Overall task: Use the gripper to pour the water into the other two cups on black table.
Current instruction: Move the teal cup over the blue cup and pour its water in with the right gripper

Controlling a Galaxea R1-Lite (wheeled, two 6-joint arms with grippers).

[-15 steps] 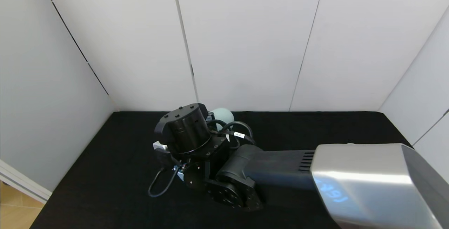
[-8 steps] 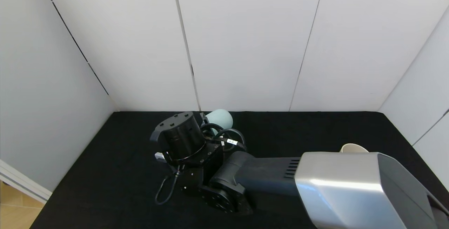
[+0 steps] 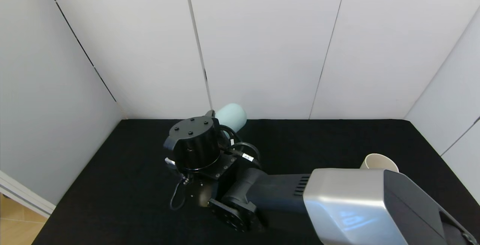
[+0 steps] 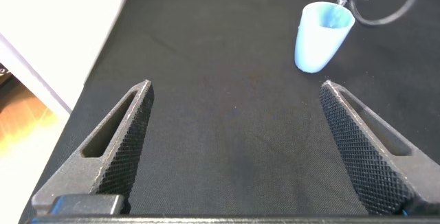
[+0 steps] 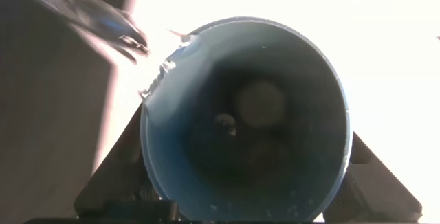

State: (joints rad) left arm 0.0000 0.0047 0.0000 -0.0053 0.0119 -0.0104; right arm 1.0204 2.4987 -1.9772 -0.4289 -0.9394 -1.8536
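Observation:
My right arm's wrist reaches over the middle-left of the black table. My right gripper is shut on the teal-green tumbler, which is tipped with its base up toward the back wall. The right wrist view looks into its mouth; water shows only as small droplets on the inner wall. The light blue cup stands upright under that arm's cable, hidden in the head view. The cream-beige cup stands upright at the right. My left gripper is open and empty, well above bare table.
White panel walls enclose the table at the back and both sides. My right arm's silver-grey link covers the near right of the table. The table's left edge shows in the left wrist view, with wooden floor beyond.
My right arm has drawn back toward the near left, uncovering the cream-beige cup. The teal-green tumbler has risen and its base has tipped higher.

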